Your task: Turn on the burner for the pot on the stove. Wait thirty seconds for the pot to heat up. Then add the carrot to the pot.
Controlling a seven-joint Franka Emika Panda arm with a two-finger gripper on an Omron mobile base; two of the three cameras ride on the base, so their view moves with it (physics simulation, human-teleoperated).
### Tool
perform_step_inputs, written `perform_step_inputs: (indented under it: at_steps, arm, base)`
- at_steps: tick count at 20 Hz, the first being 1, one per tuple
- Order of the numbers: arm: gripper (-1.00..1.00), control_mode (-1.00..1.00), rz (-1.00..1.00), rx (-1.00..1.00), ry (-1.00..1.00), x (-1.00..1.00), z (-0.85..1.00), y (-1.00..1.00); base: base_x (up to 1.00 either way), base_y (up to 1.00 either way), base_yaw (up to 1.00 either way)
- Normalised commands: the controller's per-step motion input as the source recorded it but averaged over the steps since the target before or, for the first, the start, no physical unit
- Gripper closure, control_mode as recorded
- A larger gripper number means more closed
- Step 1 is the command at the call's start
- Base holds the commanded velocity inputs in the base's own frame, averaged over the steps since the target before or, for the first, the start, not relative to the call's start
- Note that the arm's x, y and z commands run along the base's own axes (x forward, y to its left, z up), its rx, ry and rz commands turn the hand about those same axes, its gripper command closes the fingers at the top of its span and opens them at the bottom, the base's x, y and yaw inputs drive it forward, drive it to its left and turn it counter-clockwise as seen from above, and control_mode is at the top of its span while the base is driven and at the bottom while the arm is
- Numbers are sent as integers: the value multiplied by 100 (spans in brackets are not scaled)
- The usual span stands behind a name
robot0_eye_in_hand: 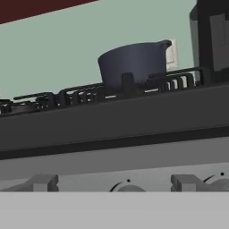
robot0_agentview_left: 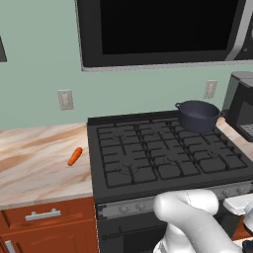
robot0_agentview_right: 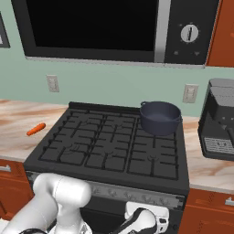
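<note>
No flame shows yet: the pincer [robot0_eye_in_hand: 116, 190], tips spread apart and empty, faces the stove's [robot0_agentview_left: 148, 158] knob strip, the pot [robot0_agentview_left: 197, 115] sits back-right, and the carrot [robot0_agentview_left: 74, 156] lies on the counter [robot0_agentview_left: 34, 163].

The pot [robot0_agentview_left: 197, 116] is set on the stove's [robot0_agentview_left: 163, 158] back right burner. The carrot [robot0_agentview_left: 74, 156] is laid on the counter [robot0_agentview_left: 34, 163] left of the stove.

Home kitchen, rendered.
A black gas stove [robot0_agentview_left: 163, 158] sits between marble-look countertops [robot0_agentview_left: 34, 158], microwave [robot0_agentview_right: 114, 29] overhead, wooden drawers [robot0_agentview_left: 44, 217] below, wall outlets [robot0_agentview_left: 64, 99] on a pale green wall.
</note>
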Motion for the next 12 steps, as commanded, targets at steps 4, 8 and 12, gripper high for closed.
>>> perform_step_inputs:
  at_steps: [4,8,12]
  arm:
    - [-100,-100,0,0,0,15,-14,-1]
    - [-100,-100,0,0,0,13,-19,0]
    - [-100,-100,0,0,0,11,-19,0]
  base:
    - [0,0,0]
    - [0,0,0]
    - [0,0,0]
